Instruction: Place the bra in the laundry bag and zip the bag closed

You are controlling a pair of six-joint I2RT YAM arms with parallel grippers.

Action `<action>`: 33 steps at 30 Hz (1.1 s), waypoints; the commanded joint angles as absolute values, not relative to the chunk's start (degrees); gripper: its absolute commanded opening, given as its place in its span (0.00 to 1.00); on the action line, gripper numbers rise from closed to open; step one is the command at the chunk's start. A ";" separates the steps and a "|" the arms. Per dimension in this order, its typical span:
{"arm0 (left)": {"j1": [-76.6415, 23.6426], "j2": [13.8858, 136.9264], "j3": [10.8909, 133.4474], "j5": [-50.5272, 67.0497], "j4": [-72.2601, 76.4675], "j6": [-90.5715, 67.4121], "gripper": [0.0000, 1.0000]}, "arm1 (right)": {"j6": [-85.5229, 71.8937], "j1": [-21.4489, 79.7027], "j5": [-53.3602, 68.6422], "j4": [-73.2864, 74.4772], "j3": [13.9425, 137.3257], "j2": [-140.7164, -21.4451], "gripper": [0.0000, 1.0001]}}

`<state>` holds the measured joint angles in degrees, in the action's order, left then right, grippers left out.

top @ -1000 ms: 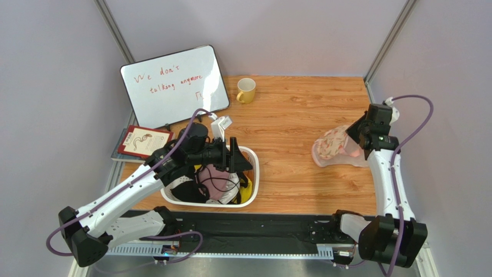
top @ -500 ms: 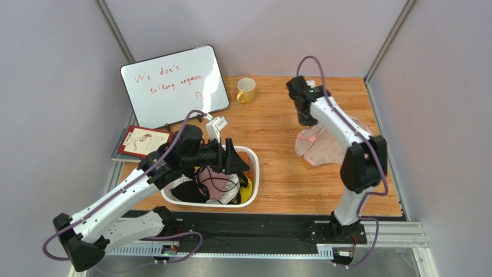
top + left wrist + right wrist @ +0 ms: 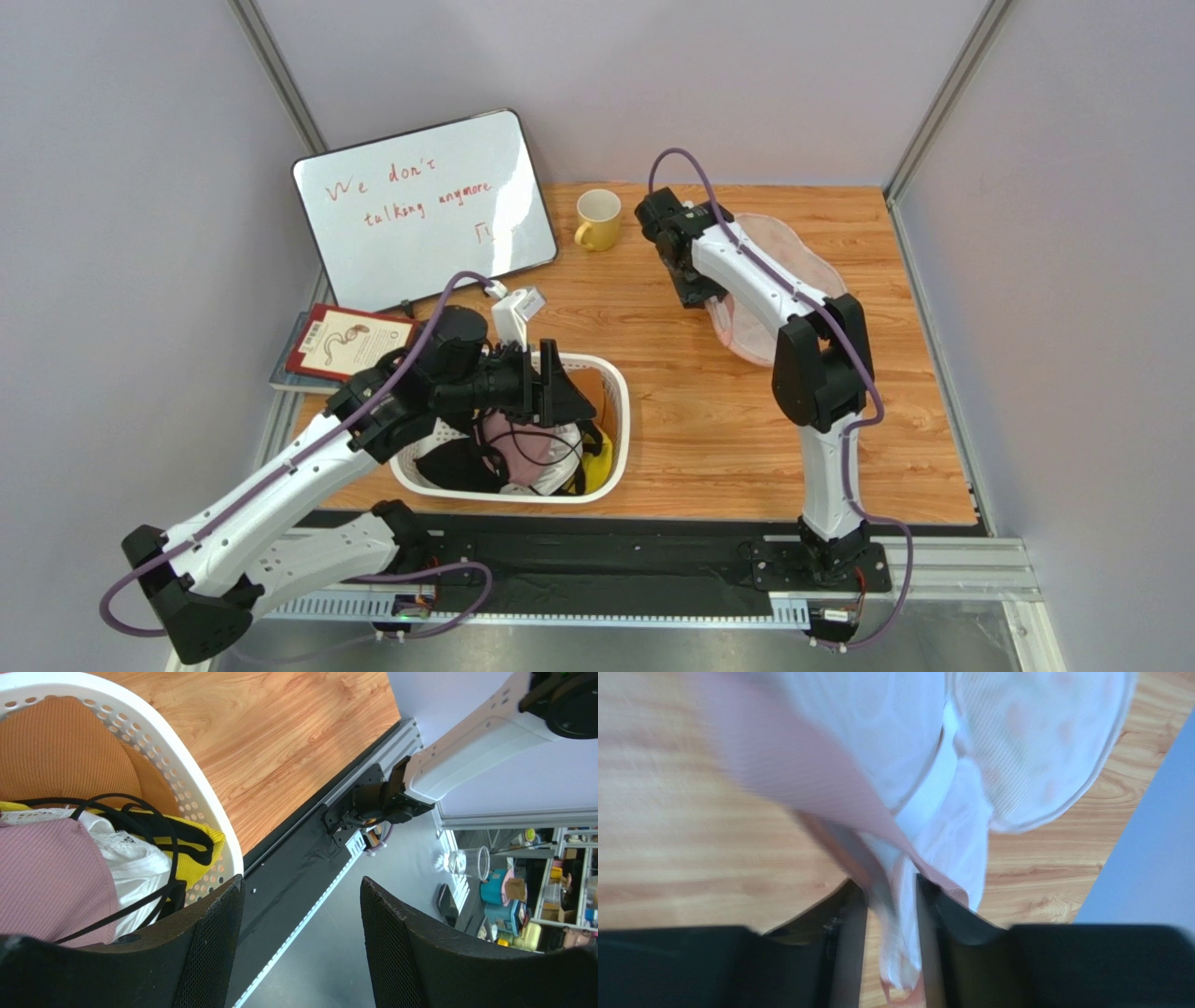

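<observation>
The bra (image 3: 525, 443), pale pink with black straps, lies in the white slotted basket (image 3: 616, 416); it also shows in the left wrist view (image 3: 49, 882). My left gripper (image 3: 567, 391) hangs open and empty over the basket's near right rim, jaws wide apart in the left wrist view (image 3: 302, 952). My right gripper (image 3: 697, 291) is at the back middle of the table, opening on an edge of the laundry bag (image 3: 801, 254). In the right wrist view the cream and pink bag (image 3: 1018, 756) hangs from the opening fingers (image 3: 892, 938), blurred.
A whiteboard (image 3: 421, 207) leans at the back left, a yellow mug (image 3: 598, 219) stands beside it, and a red book (image 3: 344, 345) lies at the left edge. The basket also holds a white cloth (image 3: 133, 857) and a yellow garment (image 3: 200, 854).
My right arm has swung from the right side to the back middle, carrying the laundry bag with it. My left gripper has shifted slightly left over the basket.
</observation>
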<state>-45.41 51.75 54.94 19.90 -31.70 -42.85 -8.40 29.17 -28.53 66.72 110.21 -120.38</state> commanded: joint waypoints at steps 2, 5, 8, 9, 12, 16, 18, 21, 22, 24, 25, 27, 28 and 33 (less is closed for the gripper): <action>-45.70 53.09 57.48 19.42 -31.73 -41.05 0.67 | -9.92 28.92 -22.95 64.26 94.89 -109.03 0.49; -45.70 54.05 57.57 19.34 -31.64 -40.61 0.67 | -11.77 28.22 -19.26 60.65 88.70 -100.68 0.64; -45.70 54.49 57.31 19.34 -31.73 -40.17 0.67 | -12.92 26.90 -11.80 58.01 85.35 -94.07 0.65; -45.62 54.41 57.22 19.16 -31.82 -40.17 0.68 | -13.79 26.55 -10.39 57.05 84.04 -92.65 0.65; -45.62 54.49 56.69 18.81 -31.73 -40.34 0.68 | -14.59 24.18 -5.28 52.75 82.80 -91.32 0.67; -45.62 54.14 57.04 19.07 -31.99 -40.52 0.68 | -16.52 20.92 -0.79 50.80 83.85 -95.88 0.58; -45.70 53.70 57.13 18.72 -32.34 -40.43 0.68 | -18.09 20.83 -1.31 47.22 82.63 -96.68 0.55; -45.70 52.74 57.91 16.53 -34.18 -39.73 0.68 | -20.03 19.61 -4.81 41.86 78.85 -96.77 0.46; -45.70 52.65 58.53 15.74 -36.28 -39.55 0.68 | -21.34 18.90 -5.88 40.79 77.18 -97.12 0.45; -45.70 52.12 60.63 11.09 -39.27 -40.07 0.68 | -23.37 15.76 -8.51 39.56 75.86 -97.64 0.48; -45.70 52.12 61.34 6.72 -43.03 -40.69 0.71 | -26.16 14.51 -8.96 39.29 73.85 -97.99 0.50; -45.62 51.86 63.01 3.18 -47.87 -41.31 0.75 | -28.55 10.92 -7.14 37.28 71.21 -98.26 0.50; -45.53 51.86 63.45 1.08 -49.03 -41.22 0.76 | -30.13 9.94 -6.16 36.57 69.19 -99.04 0.51; -44.74 51.07 63.02 -3.08 -53.35 -42.54 0.77 | -32.60 8.00 -6.24 36.48 64.87 -101.34 0.50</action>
